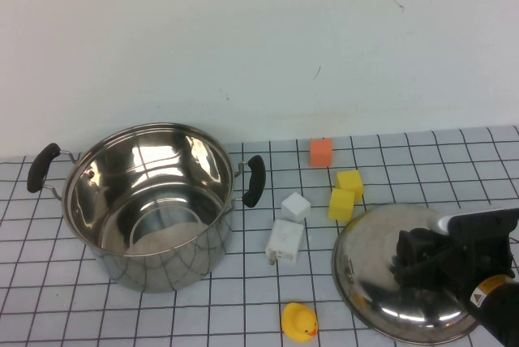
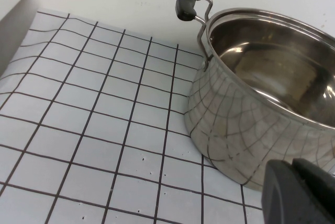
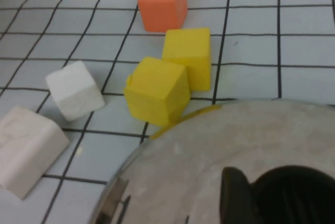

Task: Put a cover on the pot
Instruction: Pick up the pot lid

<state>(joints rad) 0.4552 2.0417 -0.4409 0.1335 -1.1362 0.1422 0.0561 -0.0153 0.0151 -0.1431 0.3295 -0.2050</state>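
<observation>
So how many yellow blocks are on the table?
2, touching each other beside the lid: one yellow block farther back, the other against the lid's rim. The right gripper is over the lid; the left gripper is beside the pot.

A plain white wall (image 1: 243,39), seemingly scuffed, backs the black-gridded white table (image 1: 122,314).

Robot test bench: grid-lined white tabletop (image 1: 422,160), bare white wall (image 1: 243,31), scattered foam blocks (image 1: 345,193).
</observation>
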